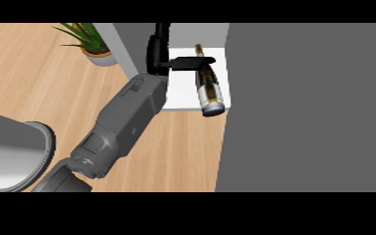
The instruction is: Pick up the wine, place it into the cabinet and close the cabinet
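One hand (176, 62) is in view, and you should note that its side cannot be confirmed from the head view; the grey forearm enters from the lower left and reaches up into the cabinet (294, 104). Its dark fingers are open, pointing away to the left of the wine bottle (208, 87), and only the thumb reaches across it. No second hand shows.

Locate the wine bottle inside the cabinet opening, over the white shelf (183, 97). It lies tilted, neck pointing away from you and base toward the shelf's front edge.

Status, judged from this view:
1. Pick-up: done, since the bottle is off the bench (44, 84) and in the cabinet.
2. Placement: done; the bottle is within the cabinet and released.
3. Closing: not yet done. The large grey panel at the right appears to be the open door.

A potted plant (92, 42) stands on the bench, well apart from the work.
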`<action>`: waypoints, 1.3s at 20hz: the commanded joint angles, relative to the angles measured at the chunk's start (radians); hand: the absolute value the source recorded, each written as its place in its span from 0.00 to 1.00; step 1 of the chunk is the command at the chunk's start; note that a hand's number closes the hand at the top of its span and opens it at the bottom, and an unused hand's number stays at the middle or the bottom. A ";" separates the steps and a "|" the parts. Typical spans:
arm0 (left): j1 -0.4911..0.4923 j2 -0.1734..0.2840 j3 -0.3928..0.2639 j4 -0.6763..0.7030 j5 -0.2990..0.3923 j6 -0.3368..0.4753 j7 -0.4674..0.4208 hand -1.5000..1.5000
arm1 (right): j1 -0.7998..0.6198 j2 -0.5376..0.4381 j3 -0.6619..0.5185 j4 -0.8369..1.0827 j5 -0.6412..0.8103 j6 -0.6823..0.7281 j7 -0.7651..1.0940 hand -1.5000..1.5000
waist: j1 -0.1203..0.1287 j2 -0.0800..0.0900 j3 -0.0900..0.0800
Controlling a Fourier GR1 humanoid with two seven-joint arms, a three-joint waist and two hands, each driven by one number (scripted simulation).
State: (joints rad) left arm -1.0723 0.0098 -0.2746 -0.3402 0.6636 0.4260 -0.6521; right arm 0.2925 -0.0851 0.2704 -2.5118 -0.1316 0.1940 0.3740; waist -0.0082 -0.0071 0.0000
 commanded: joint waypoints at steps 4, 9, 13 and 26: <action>0.119 0.022 -0.031 -0.202 -0.017 -0.005 0.036 0.00 | 0.095 -0.046 -0.069 -0.227 -0.131 0.008 0.070 0.00 | 0.020 -0.011 0.001; 0.232 0.018 -0.106 -0.411 -0.048 0.052 0.126 0.00 | 0.053 -0.019 -0.008 -0.189 -0.045 -0.020 0.058 0.00 | 0.027 -0.009 0.000; 0.370 0.069 -0.145 -0.603 -0.047 0.023 0.164 0.00 | 0.112 -0.030 -0.007 -0.187 -0.049 0.002 0.011 0.00 | 0.029 -0.012 0.001; 0.794 0.126 -0.318 -1.174 -0.143 0.164 0.224 0.00 | 0.045 -0.036 0.032 -0.208 -0.014 -0.045 0.080 0.00 | 0.011 -0.002 0.000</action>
State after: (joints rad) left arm -0.3815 0.1217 -0.5524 -1.3688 0.5499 0.5476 -0.4412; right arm 0.2727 -0.0967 0.3014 -2.5124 -0.1049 0.1499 0.3816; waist 0.0121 -0.0110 -0.0001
